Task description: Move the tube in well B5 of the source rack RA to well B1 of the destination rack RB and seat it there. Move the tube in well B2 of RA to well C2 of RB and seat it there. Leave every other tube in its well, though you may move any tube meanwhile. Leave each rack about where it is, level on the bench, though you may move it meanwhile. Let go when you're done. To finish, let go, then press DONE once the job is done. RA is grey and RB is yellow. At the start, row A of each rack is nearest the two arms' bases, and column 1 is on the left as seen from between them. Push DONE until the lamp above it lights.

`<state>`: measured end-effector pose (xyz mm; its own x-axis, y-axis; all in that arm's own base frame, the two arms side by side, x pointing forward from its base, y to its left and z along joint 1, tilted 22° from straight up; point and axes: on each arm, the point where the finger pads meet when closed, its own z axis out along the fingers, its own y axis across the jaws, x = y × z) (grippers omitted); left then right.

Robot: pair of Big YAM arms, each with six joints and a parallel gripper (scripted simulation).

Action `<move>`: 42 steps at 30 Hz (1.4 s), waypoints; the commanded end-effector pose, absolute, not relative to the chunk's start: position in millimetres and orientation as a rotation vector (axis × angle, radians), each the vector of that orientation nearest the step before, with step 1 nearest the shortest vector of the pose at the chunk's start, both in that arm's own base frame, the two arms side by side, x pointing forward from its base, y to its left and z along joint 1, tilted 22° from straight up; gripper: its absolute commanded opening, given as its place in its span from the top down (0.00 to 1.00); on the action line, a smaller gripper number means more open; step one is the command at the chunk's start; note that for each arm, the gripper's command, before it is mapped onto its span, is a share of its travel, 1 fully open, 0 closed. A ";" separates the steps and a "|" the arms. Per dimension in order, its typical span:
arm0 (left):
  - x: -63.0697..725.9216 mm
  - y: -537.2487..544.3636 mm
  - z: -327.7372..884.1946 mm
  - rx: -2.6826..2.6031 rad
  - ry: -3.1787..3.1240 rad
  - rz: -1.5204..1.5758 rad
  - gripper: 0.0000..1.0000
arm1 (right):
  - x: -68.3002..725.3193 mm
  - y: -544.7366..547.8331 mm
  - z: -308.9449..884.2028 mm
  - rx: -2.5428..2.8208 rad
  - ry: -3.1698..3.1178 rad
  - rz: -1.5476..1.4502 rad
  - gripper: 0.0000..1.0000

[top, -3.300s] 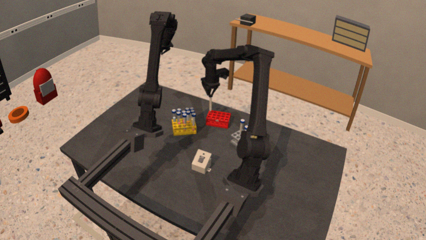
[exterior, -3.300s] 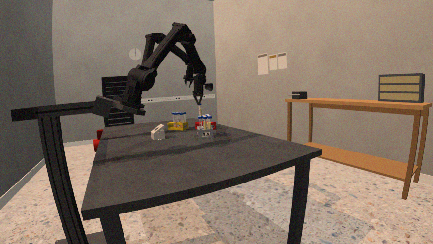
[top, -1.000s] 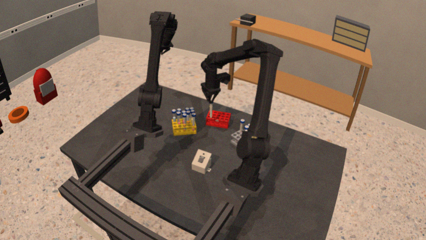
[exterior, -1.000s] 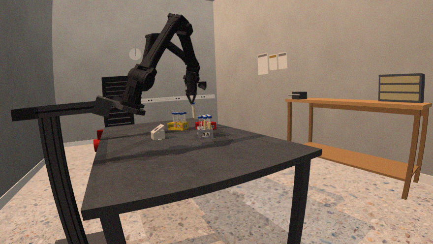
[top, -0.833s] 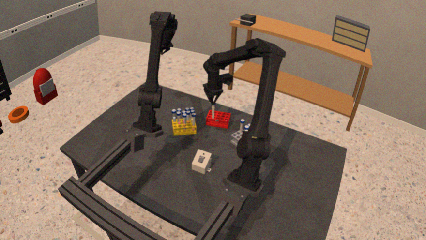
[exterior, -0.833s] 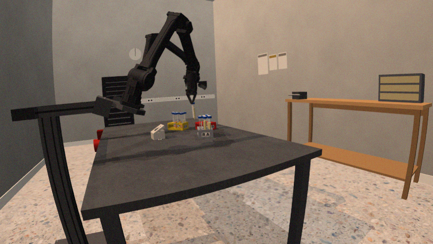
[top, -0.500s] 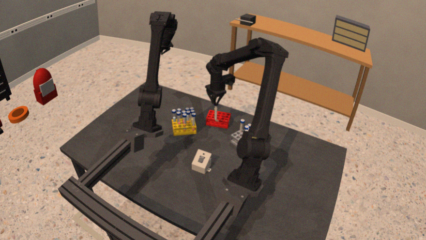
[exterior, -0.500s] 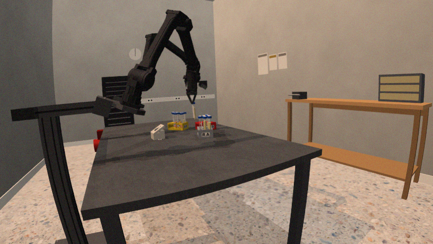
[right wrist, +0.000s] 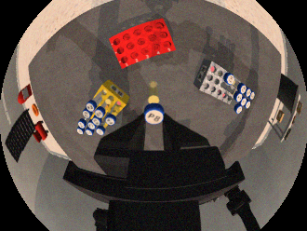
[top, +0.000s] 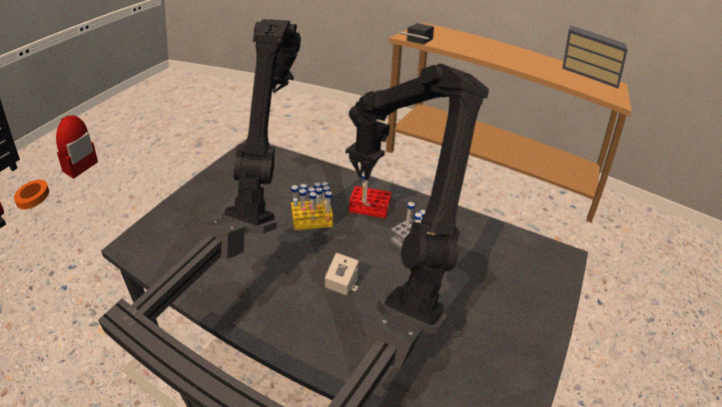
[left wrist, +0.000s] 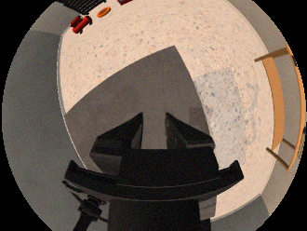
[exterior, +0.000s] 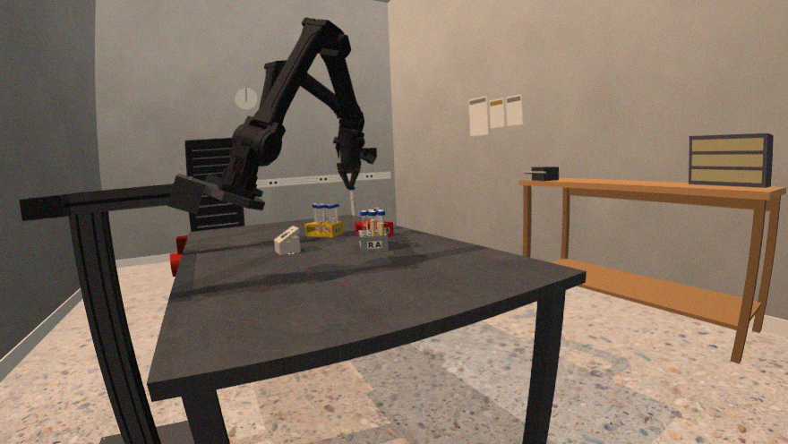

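My right gripper [top: 364,176] [exterior: 350,186] [right wrist: 153,116] is shut on a blue-capped tube [top: 364,193] [exterior: 353,202] [right wrist: 153,114], its cap marked possibly P8. The tube hangs roughly upright in the air, clear of the racks in the right wrist view. The yellow rack RB [top: 312,223] [exterior: 323,234] [right wrist: 109,84] holds several capped tubes, with bare wells near its labelled end. The grey rack RA [top: 401,230] [exterior: 373,243] [right wrist: 202,74] holds one tube apart and a group of several. My left gripper [left wrist: 154,115] is partly open and empty, high up. The right arm hides part of RA in the top view.
A red rack [top: 368,209] [right wrist: 123,44] with no tube visible in its wells stands between RB and RA, farther from the bases. The pale button box [top: 345,273] [exterior: 287,243] sits nearer the bases; its small lamp looks dark. The left arm stands raised beside RB.
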<state>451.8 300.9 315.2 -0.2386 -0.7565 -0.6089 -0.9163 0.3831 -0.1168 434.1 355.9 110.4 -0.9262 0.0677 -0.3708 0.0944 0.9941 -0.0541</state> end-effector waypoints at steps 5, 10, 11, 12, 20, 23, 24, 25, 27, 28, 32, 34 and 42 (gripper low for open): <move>456.0 303.5 334.8 -1.418 2.022 0.345 0.70 | 432.6 364.7 115.3 -0.278 2.741 -0.141 1.00; 456.0 303.5 334.8 -1.418 2.022 0.345 0.70 | 432.6 364.7 115.4 -0.506 2.715 -0.186 1.00; 456.0 303.5 334.8 -1.418 2.022 0.345 0.70 | 432.6 364.7 115.4 -0.552 2.708 -0.195 1.00; 456.0 303.5 334.8 -1.418 2.022 0.345 0.70 | 432.6 364.8 115.5 -0.592 2.701 -0.202 1.00; 456.0 303.5 334.8 -1.418 2.022 0.345 0.70 | 434.5 342.2 123.2 -0.555 2.697 -0.194 1.00; 456.0 303.5 334.8 -1.418 2.022 0.345 0.70 | 430.2 333.2 121.9 -0.555 2.697 -0.195 1.00; 456.0 303.5 334.8 -1.418 2.022 0.345 0.70 | 428.7 330.2 121.4 -0.555 2.697 -0.196 1.00; 456.0 303.5 334.8 -1.418 2.022 0.345 0.70 | 427.3 327.2 121.0 -0.556 2.697 -0.196 1.00; 456.0 303.5 334.8 -1.418 2.022 0.345 0.70 | 424.4 321.2 120.1 -0.556 2.697 -0.196 1.00; 456.0 303.5 334.8 -1.418 2.022 0.345 0.70 | 422.9 318.3 119.7 -0.556 2.697 -0.196 1.00; 456.0 303.5 334.8 -1.418 2.022 0.345 0.70 | 417.2 306.3 117.8 -0.556 2.697 -0.197 1.00; 456.0 303.5 334.8 -1.418 2.022 0.345 0.70 | 417.2 306.3 117.8 -0.556 2.697 -0.197 1.00; 456.0 303.5 334.8 -1.418 2.022 0.345 0.70 | 406.1 282.3 113.5 -0.557 2.697 -0.199 1.00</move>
